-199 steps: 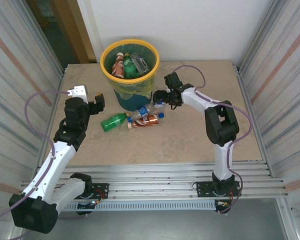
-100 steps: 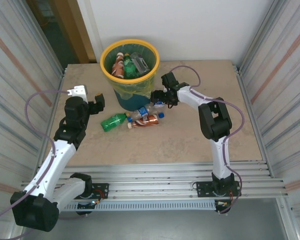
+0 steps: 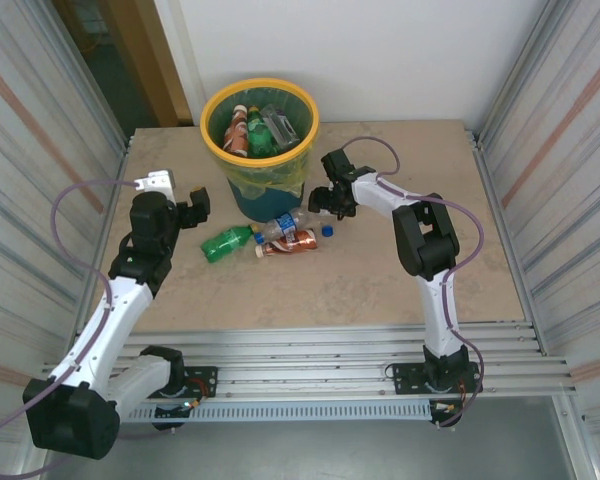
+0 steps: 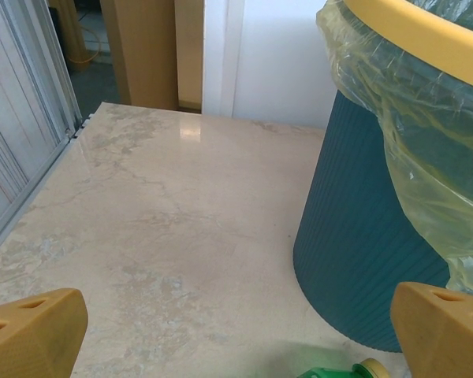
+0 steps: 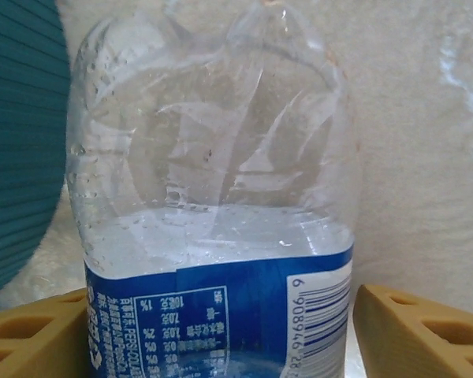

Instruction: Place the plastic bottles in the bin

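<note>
Mid-pick on the crushed clear plastic bottle with the blue label (image 5: 213, 197). Lying on its side on the beige stone-look table (image 3: 380, 280), just beside the foot of the round teal bin with the thick yellow rim (image 3: 212, 130).

Straddled at the label band by the right gripper (image 5: 221, 339), one tan-orange finger (image 5: 31, 335) on each side. Left one touching or nearly so, a sliver of table showing at the right one. Cannot tell whether clamped yet. Biting across the narrow width, presumably for the stiffest hold on a crushed shell.

Pointing, by long axis, straight away from the right wrist camera; roughly front-back in the top view, far end toward the back wall. Far end crumpled, so cannot tell cap from base.

Holding the left gripper (image 4: 236, 331) wide apart and empty by the bin's left flank, well above the table near the green plastic bottle (image 3: 225, 243). Likely staged for the next pick and kept clear of the right arm.

Also on the table: a brown-orange plastic bottle (image 3: 290, 241), touching or just beside the clear one. Several plastic bottles (image 3: 260, 130) already inside the liner. Judging three left to go.
</note>
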Controlling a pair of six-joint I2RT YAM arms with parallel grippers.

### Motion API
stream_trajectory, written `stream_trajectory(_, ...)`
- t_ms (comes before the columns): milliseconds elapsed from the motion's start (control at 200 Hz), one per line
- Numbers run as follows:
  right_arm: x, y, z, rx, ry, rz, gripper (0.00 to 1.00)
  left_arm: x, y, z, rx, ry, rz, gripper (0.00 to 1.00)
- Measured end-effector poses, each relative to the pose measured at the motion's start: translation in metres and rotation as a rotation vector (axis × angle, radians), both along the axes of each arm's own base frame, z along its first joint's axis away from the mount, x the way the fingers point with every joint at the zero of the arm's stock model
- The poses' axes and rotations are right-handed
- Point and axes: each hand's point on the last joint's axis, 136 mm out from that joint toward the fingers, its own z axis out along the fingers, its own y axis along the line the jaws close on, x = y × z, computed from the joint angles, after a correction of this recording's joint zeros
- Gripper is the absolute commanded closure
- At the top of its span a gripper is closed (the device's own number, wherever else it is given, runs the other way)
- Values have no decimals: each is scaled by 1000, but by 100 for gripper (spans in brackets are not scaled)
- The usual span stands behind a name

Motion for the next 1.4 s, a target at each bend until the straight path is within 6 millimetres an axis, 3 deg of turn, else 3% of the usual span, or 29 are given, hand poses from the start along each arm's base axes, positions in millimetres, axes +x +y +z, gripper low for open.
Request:
stream_trajectory(346, -6, -9, -5, -25, 38, -54, 26, 3, -1, -1, -13, -3, -8, 1)
stream_trajectory(671, -7, -12, -7, -26, 40, -80, 54, 3, 0, -1, -29, -2, -4, 1)
stream_trajectory(1037, -36, -33, -4, -76, 55, -97, 63, 3, 0, 0, -41, -7, -1, 1)
stream_trajectory(1197, -51, -48, 12, -99, 33, -123, 64, 1, -1, 5, -58, -21, -6, 1)
stream_trajectory(1398, -62, -60, 57, -71, -63, -156, 65, 0, -5, 6, -83, -22, -30, 1)
